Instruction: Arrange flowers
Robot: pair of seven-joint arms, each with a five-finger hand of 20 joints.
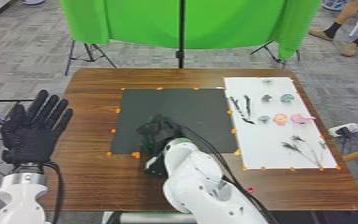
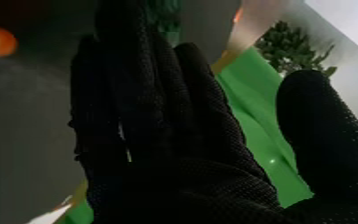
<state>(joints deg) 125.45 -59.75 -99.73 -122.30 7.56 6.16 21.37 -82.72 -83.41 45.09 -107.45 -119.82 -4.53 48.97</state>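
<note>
Flowers lie on the white sheet [image 1: 262, 145], which is right of the mat [image 1: 153, 102]. Logged on the sheet: a pink flower [image 1: 302, 118] and, just beside it on the side nearer the mat, a paler pink flower [image 1: 280, 119]. Level with these and nearer still to the mat is a grey-green flower [image 1: 264, 119]. Two more green flowers [image 1: 286, 98] lie farther up the sheet. Two dark sprigs [image 1: 246, 106] lie along the sheet's edge nearest the mat. Thin sprays [image 1: 293, 146] with long stems lie on the sheet's near part, their heads pointing away from the robot.

Right hand [image 1: 162, 131]: over the near part of the mat, fingers straight and close together, thumb set wide of them. Green leaves [image 2: 291, 47] appear between fingers and thumb in the right wrist view; whether the hand touches them, I cannot tell.

Left hand [image 1: 35, 132]: well apart from the mat, to its left, fingers straight and slightly spread, holding nothing.

Orange marks [image 1: 118, 110] run around the mat and the sheet. Both mat and sheet lie on the brown bench [image 1: 95, 185]. Beyond the mat, past the bench's far edge, a green cloth [image 1: 140, 22] hangs with a dark pole [image 1: 181, 37] before it.
</note>
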